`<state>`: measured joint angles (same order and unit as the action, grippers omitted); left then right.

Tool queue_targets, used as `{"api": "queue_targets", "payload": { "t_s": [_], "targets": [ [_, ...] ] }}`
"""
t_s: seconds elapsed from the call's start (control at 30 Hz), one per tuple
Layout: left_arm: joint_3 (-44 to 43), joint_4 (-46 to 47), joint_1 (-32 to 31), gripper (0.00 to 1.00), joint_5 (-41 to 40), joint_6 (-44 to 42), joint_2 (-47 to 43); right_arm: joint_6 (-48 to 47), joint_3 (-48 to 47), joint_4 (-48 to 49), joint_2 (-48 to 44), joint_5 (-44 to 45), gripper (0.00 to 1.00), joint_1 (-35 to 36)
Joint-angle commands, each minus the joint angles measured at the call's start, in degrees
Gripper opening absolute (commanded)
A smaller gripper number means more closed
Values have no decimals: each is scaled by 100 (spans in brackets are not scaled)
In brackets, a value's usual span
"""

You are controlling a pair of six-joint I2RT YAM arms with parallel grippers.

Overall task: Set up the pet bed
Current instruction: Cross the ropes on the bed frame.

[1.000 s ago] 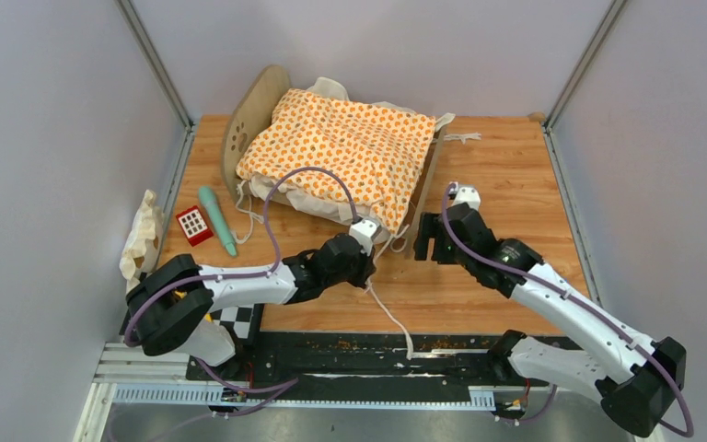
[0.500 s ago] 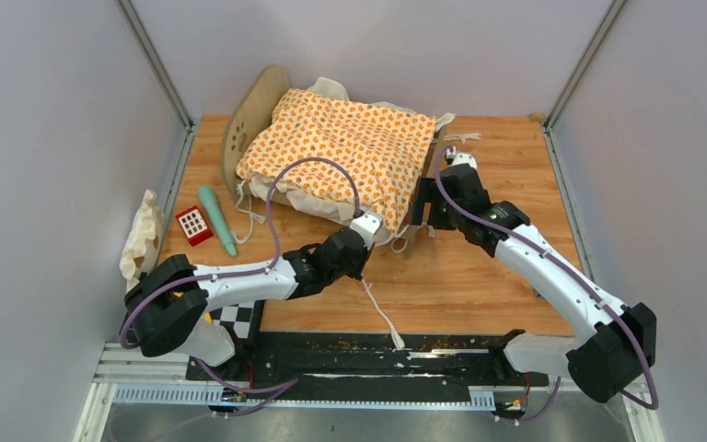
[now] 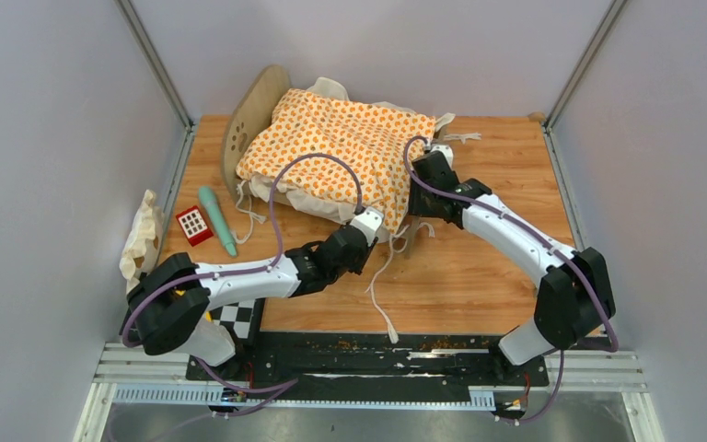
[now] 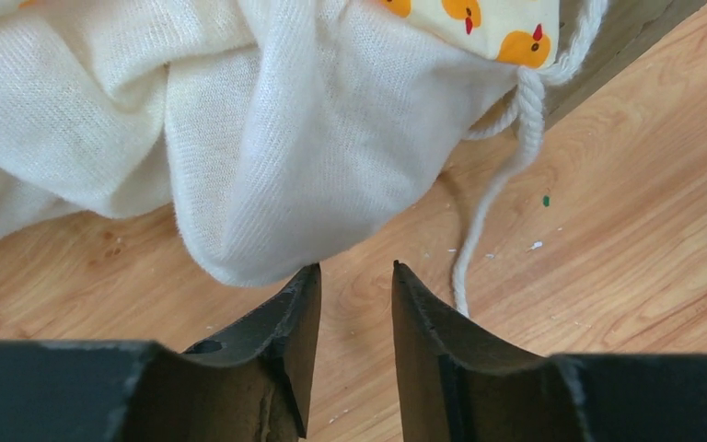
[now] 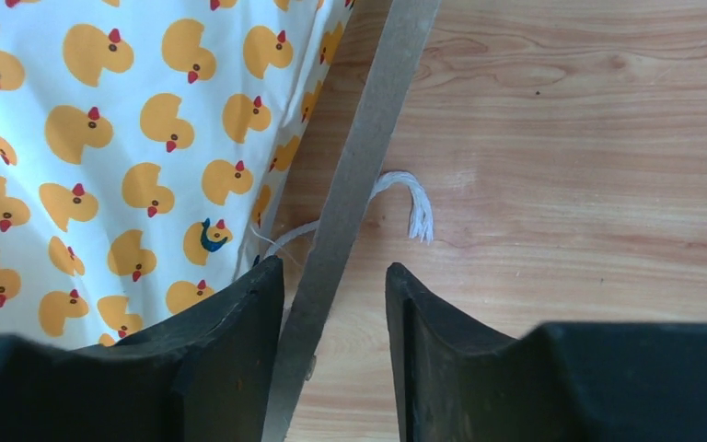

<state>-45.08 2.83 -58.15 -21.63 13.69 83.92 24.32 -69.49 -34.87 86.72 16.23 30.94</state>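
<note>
In the overhead view the pet bed (image 3: pixel 249 115) occupies the upper centre of the tabletop (image 3: pixel 479 276). Its long axis runs from the upright end board at the upper left, down and rightward to the second end board (image 5: pixel 368 138). The duck-print cushion (image 3: pixel 341 147) lies draped over the frame between them. The left arm (image 3: pixel 239 281) reaches from the lower left to the near right corner of the cushion. In its wrist view the jaws stand apart with only bare wood between them. The cushion's cream underside hangs just ahead at the upper left, and a tie cord (image 4: pixel 492 212) trails down just right of the gap. Nothing is gripped. Further right, the right arm (image 3: pixel 506 230) is the nearer arm to the second end board. In its wrist view the thin edge of that board runs from top centre down into the gap, so the jaws straddle its thickness. The board lies against or very near the left-hand jaw, with a strip of tabletop still showing before the right-hand jaw, so the jaws are not yet clamped. Closing would likely pinch the board across its thin dimension, which suits lifting or squaring that end.
</note>
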Motion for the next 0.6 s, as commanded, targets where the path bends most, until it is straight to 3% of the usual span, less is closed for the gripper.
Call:
{"api": "queue_targets", "payload": {
  "t_s": [0.0,0.2,0.57],
  "targets": [
    [-36,560,-25,45,37,58,-383,-133,-218,-62,79,234,39,-25],
    [646,1423,-29,57,796,-41,-1275,-288,-433,-204,162,329,2,-26],
    [1762,3146,-33,61,1601,-209,-1512,-543,-1072,-583,-88,189,0,-21]
  ]
}}
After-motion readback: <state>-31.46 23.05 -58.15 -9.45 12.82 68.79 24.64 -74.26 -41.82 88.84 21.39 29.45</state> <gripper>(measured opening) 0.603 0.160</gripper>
